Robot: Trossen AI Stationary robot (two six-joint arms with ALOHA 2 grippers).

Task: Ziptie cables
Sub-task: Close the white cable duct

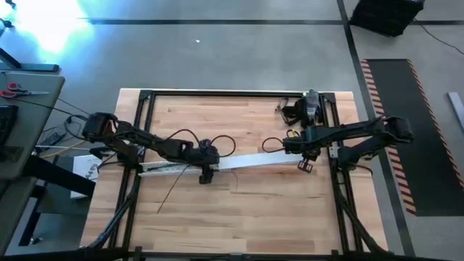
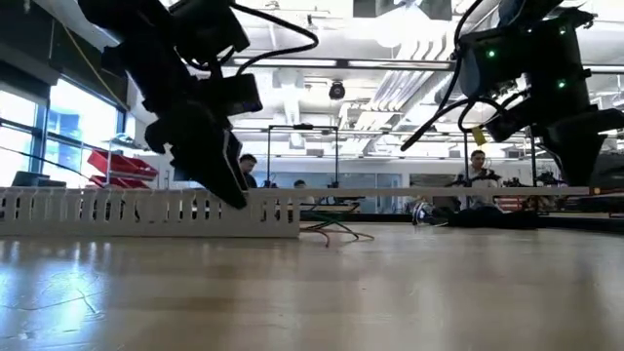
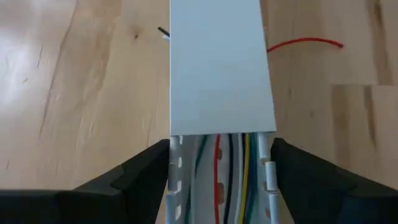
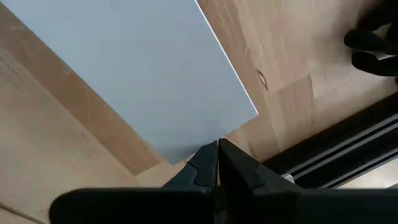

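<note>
Coloured thin cables (image 3: 227, 180) lying inside long white slotted plastic channel (image 3: 176, 186) at frame centre, left gripper (image 3: 221, 171) spread astride it, right gripper (image 4: 217, 163) clenched empty beside flat white cover strip (image 4: 124, 68).

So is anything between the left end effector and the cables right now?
Yes. The white cover strip lies over the channel, hiding the cables only at the channel's right end. A long stretch shows past the strip's end, running left from between the open fingers of the left end effector, which straddle the channel.

Grey floor (image 1: 239, 54), bright windows (image 2: 58, 127), white ceiling pipes (image 2: 390, 68)
</note>
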